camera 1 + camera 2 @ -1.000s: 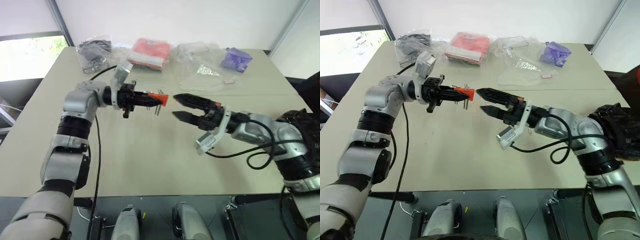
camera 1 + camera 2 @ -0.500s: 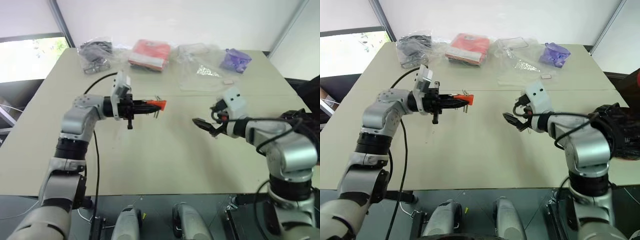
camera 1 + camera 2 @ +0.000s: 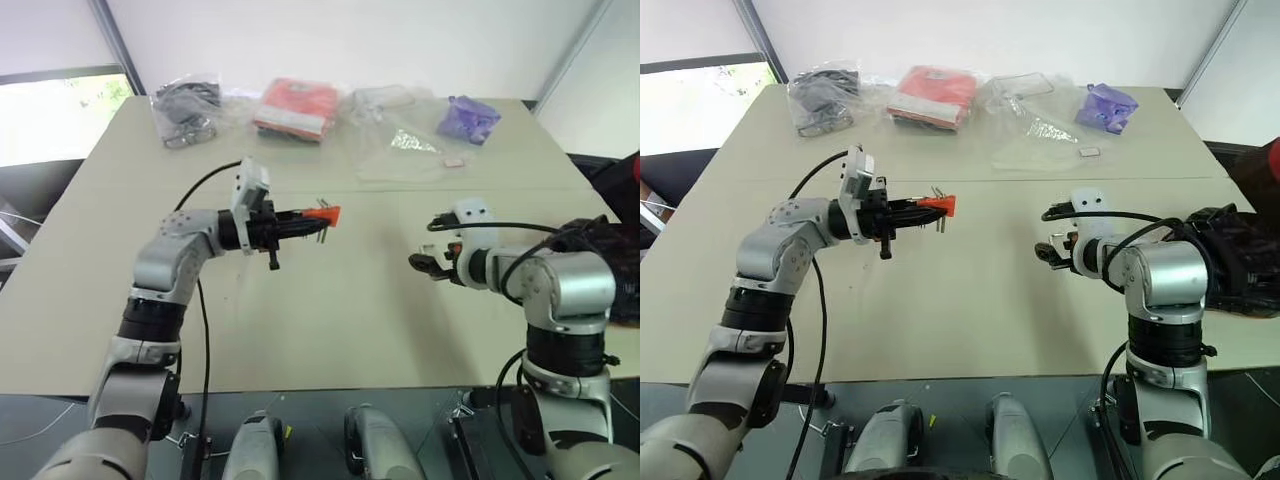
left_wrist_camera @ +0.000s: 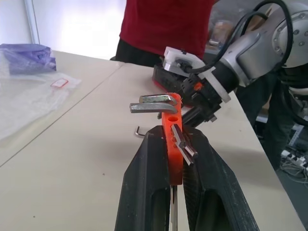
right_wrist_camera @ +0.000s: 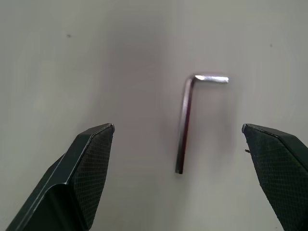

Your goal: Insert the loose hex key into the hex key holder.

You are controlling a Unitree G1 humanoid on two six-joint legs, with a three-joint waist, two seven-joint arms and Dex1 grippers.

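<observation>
My left gripper [image 3: 305, 220] is shut on the orange-red hex key holder [image 3: 325, 212], held level above the table's middle and pointing right. In the left wrist view the holder [image 4: 171, 144] stands clamped between the black fingers, several keys sticking out of it. The loose hex key [image 5: 185, 125] lies flat on the table, between the wide-apart fingers of my right gripper [image 5: 178, 127]. That right gripper [image 3: 420, 265] is open and points down at the table right of the holder. From the left wrist, the loose hex key [image 4: 139, 131] is small on the table beyond the holder.
Along the table's far edge lie a bag of black parts [image 3: 185, 105], a flat red packet [image 3: 297, 108], clear plastic bags [image 3: 400, 135] and a purple bag [image 3: 468, 117]. A person in a red top [image 4: 163, 24] stands beyond the table's right side.
My right gripper pulled back to the right from beside the holder and turned down toward the table, staying open. The left gripper sank slightly with the holder.
</observation>
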